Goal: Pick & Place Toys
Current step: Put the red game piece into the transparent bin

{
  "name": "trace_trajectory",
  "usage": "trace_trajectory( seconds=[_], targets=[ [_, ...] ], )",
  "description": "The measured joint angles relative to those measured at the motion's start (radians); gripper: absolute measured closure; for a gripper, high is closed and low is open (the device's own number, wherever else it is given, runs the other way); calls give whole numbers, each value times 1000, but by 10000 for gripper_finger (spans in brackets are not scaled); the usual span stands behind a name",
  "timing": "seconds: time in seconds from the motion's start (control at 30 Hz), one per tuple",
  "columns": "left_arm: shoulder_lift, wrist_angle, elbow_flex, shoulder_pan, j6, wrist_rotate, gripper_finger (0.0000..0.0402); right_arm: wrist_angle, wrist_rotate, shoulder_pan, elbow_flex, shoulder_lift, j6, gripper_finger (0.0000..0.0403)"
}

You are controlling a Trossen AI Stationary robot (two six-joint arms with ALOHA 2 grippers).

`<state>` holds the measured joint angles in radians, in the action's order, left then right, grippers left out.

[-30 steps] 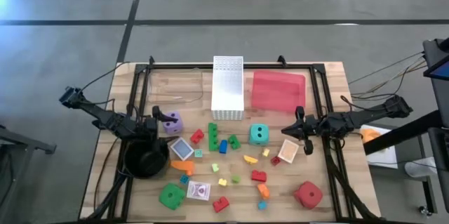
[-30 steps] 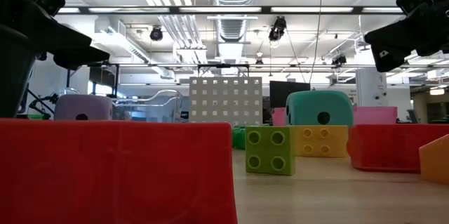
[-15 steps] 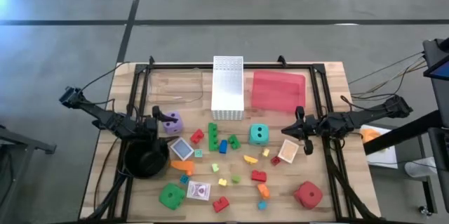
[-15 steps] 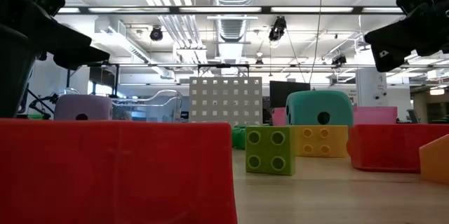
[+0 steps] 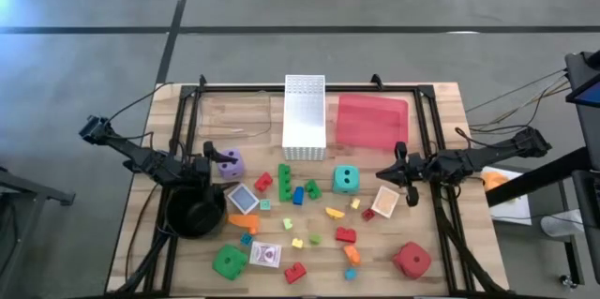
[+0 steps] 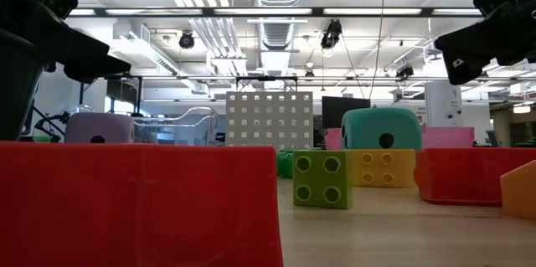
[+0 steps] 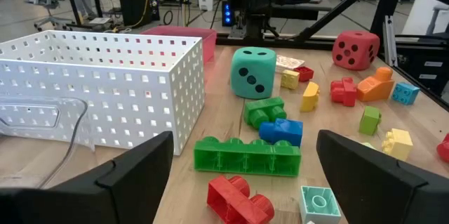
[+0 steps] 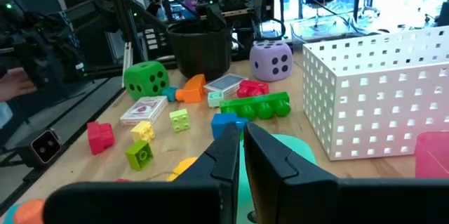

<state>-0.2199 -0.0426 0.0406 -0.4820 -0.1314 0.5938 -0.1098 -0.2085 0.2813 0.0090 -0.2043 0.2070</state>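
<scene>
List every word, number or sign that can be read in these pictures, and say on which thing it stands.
No words or numerals can be read.
Pips only, no digits: teal die, red die, purple die, green die.
Card pack: patterned print, too small to read.
Second card pack: likewise unreadable.
Building bricks, such as the long green brick: only plain studs.
White basket: holes, no label.

No words, brand names, labels or written numbers can be read in any view. The only countable marks are die pips. In the right wrist view, the purple die (image 8: 271,60) upper centre shows a four-pip face, and the green die (image 8: 146,78) at left shows pips too. In the left wrist view, the teal die (image 7: 253,72) shows three.
</scene>
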Motion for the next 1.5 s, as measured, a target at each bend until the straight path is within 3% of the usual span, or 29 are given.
trace_trajectory(
  seconds=[0.1,0.23,0.47,0.8,0.97,1.2,1.5],
  targets=[
    [0,0,0,0,9,1,52,-13,0,0,0,0,33,382],
    [0,11,-2,0,13,4,52,-35,-1,0,0,0,200,382],
    [0,104,-5,0,-154,17,52,-142,-103,0,0,-2,151,382],
    [0,263,-3,0,-174,16,52,-215,-136,-1,0,-2,221,382],
    [0,331,-2,0,-192,28,52,-307,-136,0,0,-3,170,382],
    [-55,274,70,0,-272,51,52,-324,-135,0,7,-8,146,382],
    [-330,35,328,0,-287,50,52,-323,-158,-5,7,-8,129,382]
  ],
)
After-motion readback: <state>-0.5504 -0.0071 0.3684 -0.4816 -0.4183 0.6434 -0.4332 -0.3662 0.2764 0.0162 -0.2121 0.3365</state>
